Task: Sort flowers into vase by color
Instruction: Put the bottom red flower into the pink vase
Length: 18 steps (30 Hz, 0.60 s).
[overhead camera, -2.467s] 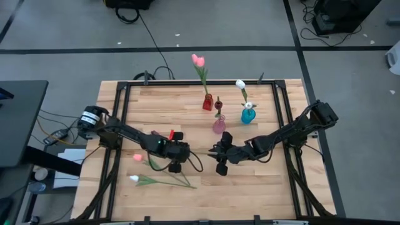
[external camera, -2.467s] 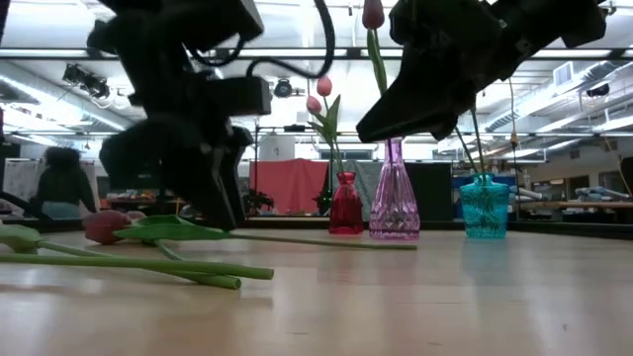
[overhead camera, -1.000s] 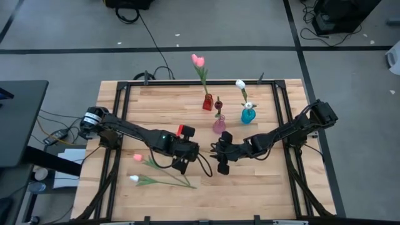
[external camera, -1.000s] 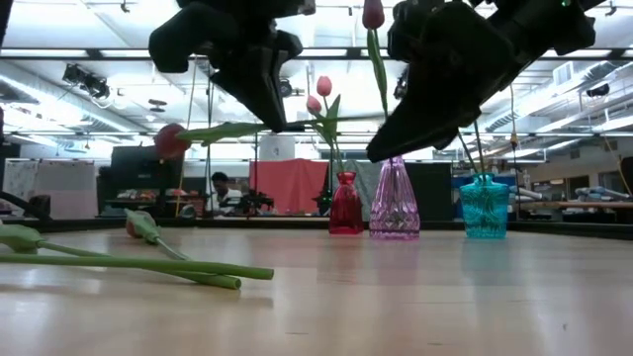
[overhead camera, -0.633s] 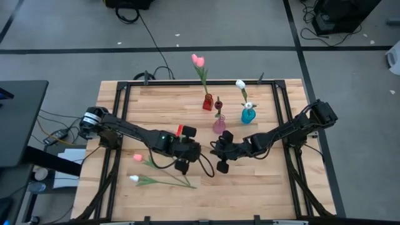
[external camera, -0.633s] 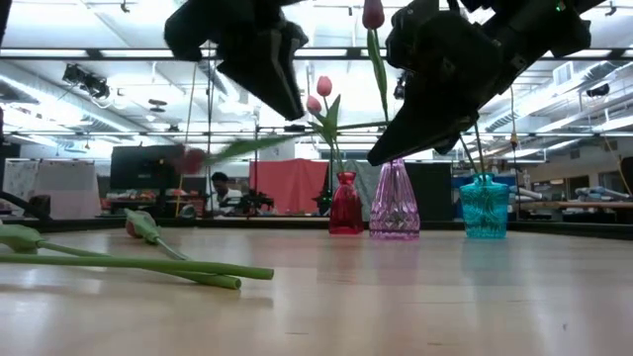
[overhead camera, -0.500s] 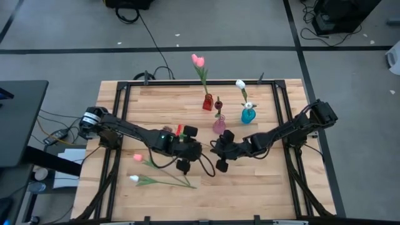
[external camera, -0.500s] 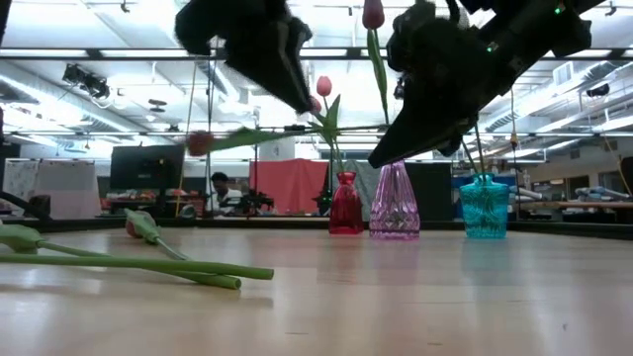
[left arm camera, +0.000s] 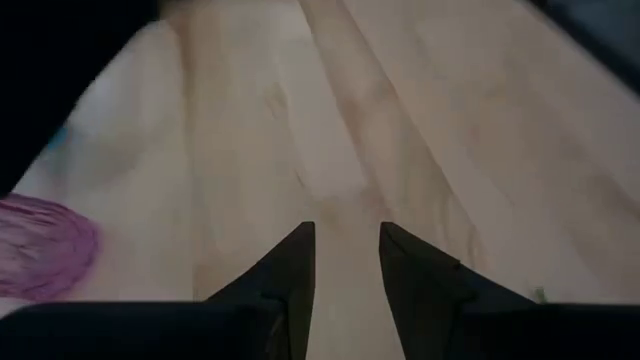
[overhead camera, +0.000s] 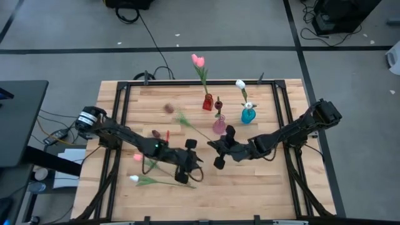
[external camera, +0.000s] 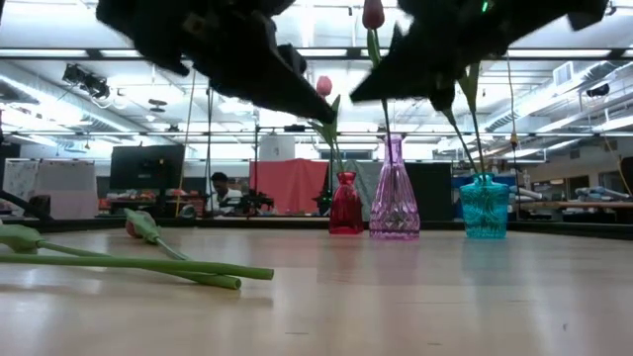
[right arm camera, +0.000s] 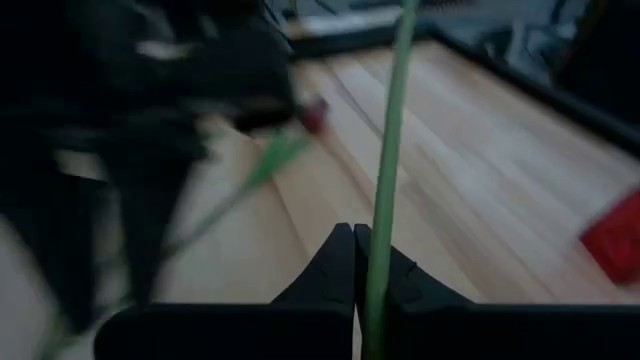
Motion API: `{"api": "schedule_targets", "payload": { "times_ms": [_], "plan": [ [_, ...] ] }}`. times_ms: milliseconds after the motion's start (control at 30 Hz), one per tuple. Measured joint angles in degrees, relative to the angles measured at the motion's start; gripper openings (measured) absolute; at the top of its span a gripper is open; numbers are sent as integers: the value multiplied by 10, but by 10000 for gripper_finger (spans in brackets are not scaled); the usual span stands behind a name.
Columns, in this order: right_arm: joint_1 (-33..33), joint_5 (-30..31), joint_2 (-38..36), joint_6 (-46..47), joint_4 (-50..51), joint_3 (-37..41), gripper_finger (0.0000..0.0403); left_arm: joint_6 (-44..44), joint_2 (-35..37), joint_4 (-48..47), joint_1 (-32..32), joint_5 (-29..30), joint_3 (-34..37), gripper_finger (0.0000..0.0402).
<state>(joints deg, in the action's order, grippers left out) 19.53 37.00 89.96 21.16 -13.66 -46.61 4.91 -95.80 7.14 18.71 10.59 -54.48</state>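
My right gripper [overhead camera: 212,144] is shut on the green stem of a dark maroon tulip, whose head [overhead camera: 169,107] points toward the table's far left. My left gripper [overhead camera: 192,164] stands open just near of it, over bare wood, with nothing between its fingers [left arm camera: 347,260]. At the back stand a red vase [overhead camera: 207,102] with pink tulips [overhead camera: 198,60], a purple vase [overhead camera: 219,125] with a maroon tulip, and a teal vase [overhead camera: 248,114] with a white tulip [overhead camera: 240,84]. A pink tulip [overhead camera: 137,157] and a white tulip [overhead camera: 133,179] lie on the table at the near left. My right gripper pinches the maroon tulip's thin stem [right arm camera: 380,215] between its two fingers, at the end far from the head. The fingers come from the table's right, slanting a little downward, and lie across the stem. The flower is lifted clear of the table, its stem [overhead camera: 195,127] running off toward the far left.
The three vases stand close together just far of the right gripper. The stems of the two lying tulips [external camera: 138,262] stretch across the near left. Black frame rails [overhead camera: 122,112] run along the table's left, right and far sides.
The maroon tulip has passed from my left gripper to my right. The right gripper has shut on the stem and risen slightly. The left gripper has opened, let go, sunk and drawn toward the near edge. The flower's head has swung toward the far left.
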Motion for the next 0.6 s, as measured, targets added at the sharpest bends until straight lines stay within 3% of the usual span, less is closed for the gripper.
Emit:
{"api": "schedule_targets", "payload": {
  "times_ms": [167,367,600],
  "plan": [
    [48,59,-6,-37,-34,0,8,-10,63,150,-20,2,77,119],
    [96,152,-6,-129,-122,0,8,-3,108,287,-37,2,106,119],
    [109,136,-6,-217,-190,0,8,5,105,404,-45,-3,106,119]
  ]
}}
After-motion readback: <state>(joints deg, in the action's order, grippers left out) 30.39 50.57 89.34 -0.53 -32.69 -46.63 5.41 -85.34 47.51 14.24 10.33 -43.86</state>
